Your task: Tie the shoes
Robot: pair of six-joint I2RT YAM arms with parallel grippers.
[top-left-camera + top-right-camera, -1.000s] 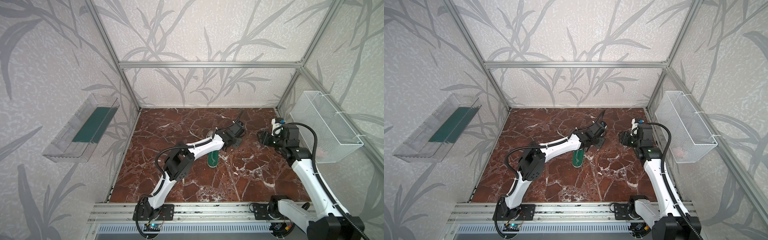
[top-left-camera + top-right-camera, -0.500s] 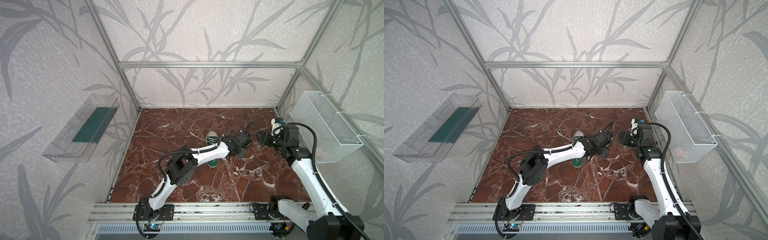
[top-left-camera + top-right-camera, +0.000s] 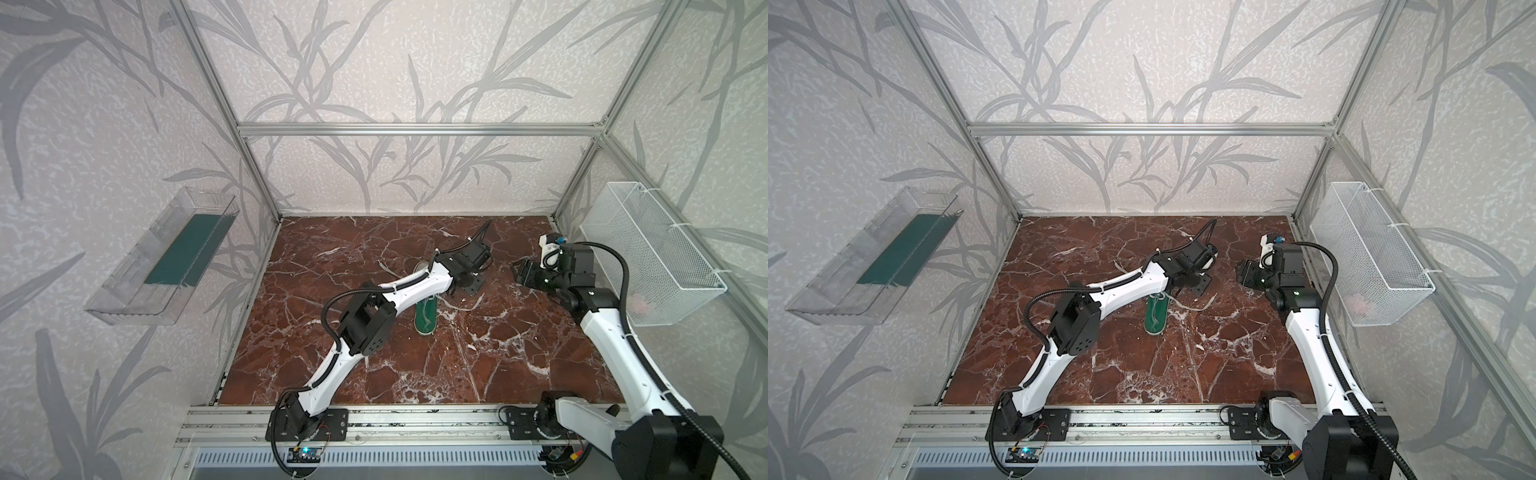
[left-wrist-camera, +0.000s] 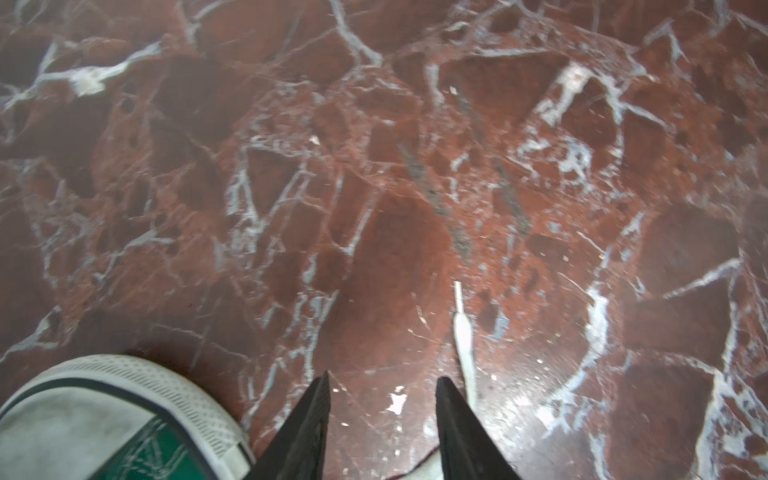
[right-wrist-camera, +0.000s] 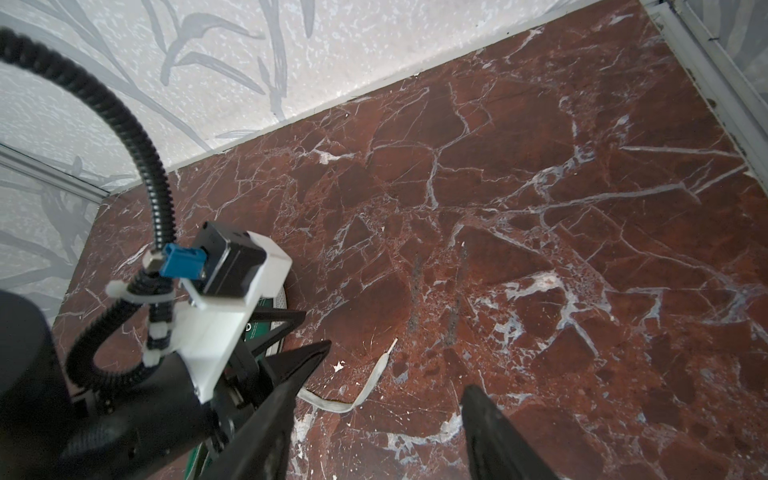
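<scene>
My left pincer (image 4: 382, 380) is released: its two black fingers (image 4: 309, 419) stand apart with the red-brown, white-veined marble floor (image 4: 395, 249) and a bit of white lace showing between them. The small green canvas sneaker with a white rubber toe cap (image 4: 112, 411) sits in the lower left of my left wrist view, just beside that pincer. In both top views the sneaker (image 3: 426, 318) (image 3: 1156, 316) lies mid-floor, its toe end under my left arm. One long white flat lace (image 4: 463, 332) runs along the outside of a left finger; I cannot tell whether it touches. My right pincer (image 3: 520, 276) hangs at centre right, unclenched and holding nothing.
</scene>
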